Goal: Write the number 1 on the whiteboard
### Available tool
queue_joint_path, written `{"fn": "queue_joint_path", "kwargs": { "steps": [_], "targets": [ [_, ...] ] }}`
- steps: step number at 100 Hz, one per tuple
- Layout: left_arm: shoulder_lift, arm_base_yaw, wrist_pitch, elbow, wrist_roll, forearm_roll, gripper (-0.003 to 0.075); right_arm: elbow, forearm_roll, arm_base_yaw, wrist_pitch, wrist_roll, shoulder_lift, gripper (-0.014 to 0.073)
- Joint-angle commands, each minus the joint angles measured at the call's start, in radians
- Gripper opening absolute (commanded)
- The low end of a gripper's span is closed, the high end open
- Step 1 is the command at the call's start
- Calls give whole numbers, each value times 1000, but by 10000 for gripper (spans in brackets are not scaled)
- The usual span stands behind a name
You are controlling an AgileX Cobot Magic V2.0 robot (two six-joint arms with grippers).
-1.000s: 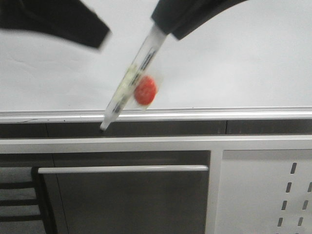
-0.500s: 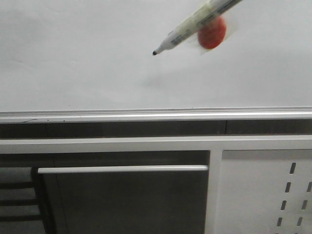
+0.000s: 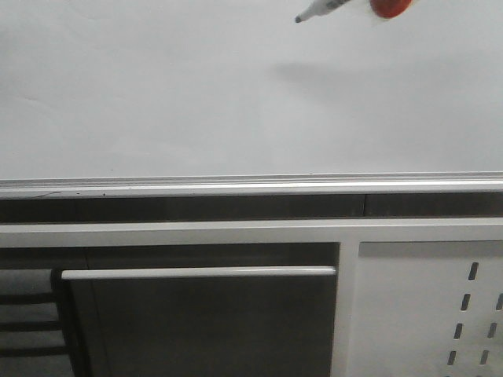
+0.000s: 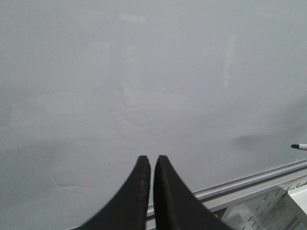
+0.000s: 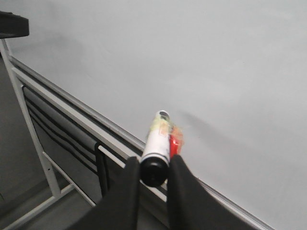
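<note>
Gripping cylindrical marker, smooth whiteboard beyond

- The whiteboard is seen as a smooth, pale grey-white surface bounded by a silver rail along its lower edge.
- Only faint smears are shown on its face in the left wrist view.

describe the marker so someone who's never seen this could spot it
Start at the large pale grey-white whiteboard above its silver rail. At its top edge pokes a slim white marker pen with a black tip, held in the right claw. A red tag marks it.
</note>
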Motion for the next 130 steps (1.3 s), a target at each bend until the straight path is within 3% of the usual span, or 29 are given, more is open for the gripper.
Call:
{"fn": "queue_joint_path", "kwargs": {
  "steps": [1, 85, 130],
  "targets": [
    [-7, 4, -37, -26, -9, -23, -20, -25, -13, 2, -67, 0, 22, -43],
    [-7, 4, -89, -26, -9, -26, -20, -25, -41, 2, -138, -16, 108, -43],
    [-7, 4, -89, -26, -9, -26, -20, -116, -82, 2, -168, -16, 236, -43]
  ]
}}
